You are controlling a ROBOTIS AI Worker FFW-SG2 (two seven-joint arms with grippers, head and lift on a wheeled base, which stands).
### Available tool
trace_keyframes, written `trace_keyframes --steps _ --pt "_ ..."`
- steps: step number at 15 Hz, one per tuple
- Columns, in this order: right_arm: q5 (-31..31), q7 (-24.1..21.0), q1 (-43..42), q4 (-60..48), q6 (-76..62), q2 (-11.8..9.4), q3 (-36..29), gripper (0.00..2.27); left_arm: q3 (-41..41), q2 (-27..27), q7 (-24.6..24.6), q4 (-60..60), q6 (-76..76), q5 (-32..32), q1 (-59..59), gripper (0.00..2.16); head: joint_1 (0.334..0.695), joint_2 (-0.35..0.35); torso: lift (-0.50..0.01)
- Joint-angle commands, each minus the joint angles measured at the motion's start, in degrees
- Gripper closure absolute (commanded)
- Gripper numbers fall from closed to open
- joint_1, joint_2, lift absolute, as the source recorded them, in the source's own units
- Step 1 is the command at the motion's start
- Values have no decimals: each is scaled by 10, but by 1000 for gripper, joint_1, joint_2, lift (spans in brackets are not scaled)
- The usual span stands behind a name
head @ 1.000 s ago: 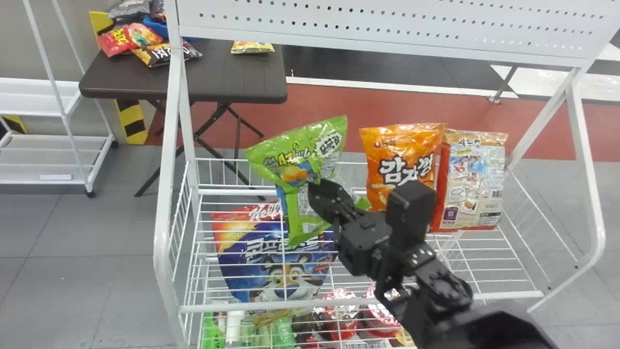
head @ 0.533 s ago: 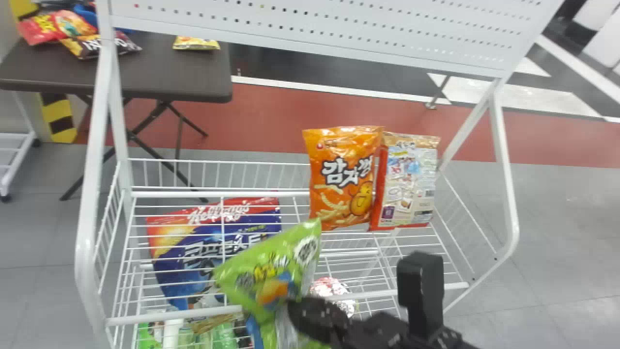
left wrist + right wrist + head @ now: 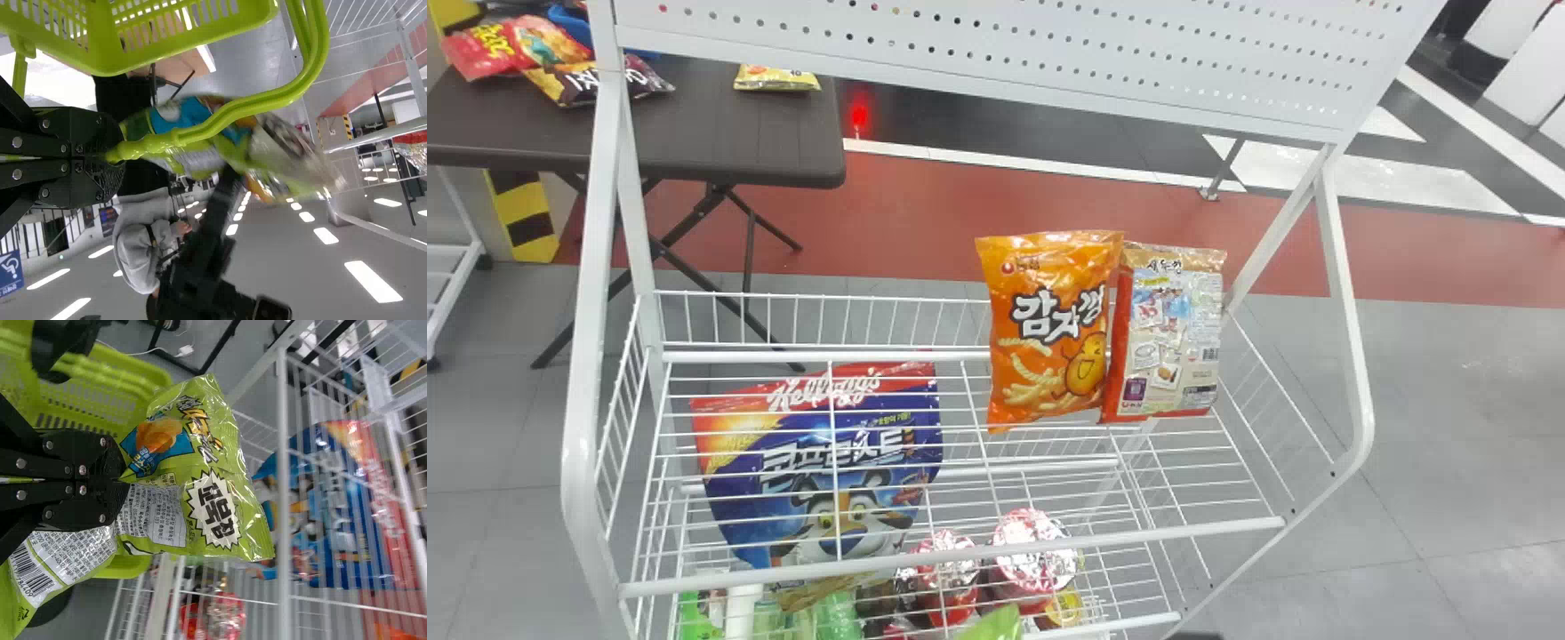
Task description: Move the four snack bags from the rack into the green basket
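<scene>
Right gripper (image 3: 119, 477), clamped on the green bag (image 3: 233, 463), has drawn it past the rack's front edge (image 3: 960, 556) toward the basket (image 3: 101, 50) (left gripper (image 3: 119, 155) clamped on its handle (image 3: 267, 105)). Lowering should follow; the orange bag (image 3: 1049, 329) remains racked.

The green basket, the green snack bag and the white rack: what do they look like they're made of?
Green basket: probably moulded plastic, fairly glossy, with smooth slotted walls. Green snack bag: thin, shiny printed film, perhaps foil-lined, as it creases and catches light. White rack: likely metal, going by its slim straight wires; the finish could be paint or plastic coating.
</scene>
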Motion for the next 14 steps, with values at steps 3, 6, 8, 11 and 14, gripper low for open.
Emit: trace_keyframes --steps 3,6,8,11,14 --pt "10 2 -12 96 -39 2 45 2067 -2 0 0 -2 0 0 2 1784 695 -350 0" --pt "25 2 -40 155 -46 -2 94 2067 -2 0 1 -7 0 -1 6 1784 695 -350 0" --pt "32 1 -62 190 -48 -1 119 2067 -1 0 2 -11 0 -1 10 1784 695 -350 0" --pt "38 -5 -86 227 -50 -1 146 2067 -2 0 2 -17 1 -2 11 1784 695 -350 0" --pt "19 -11 -102 252 -69 2 153 1841 -4 1 2 -22 1 -3 13 1784 695 -350 0"
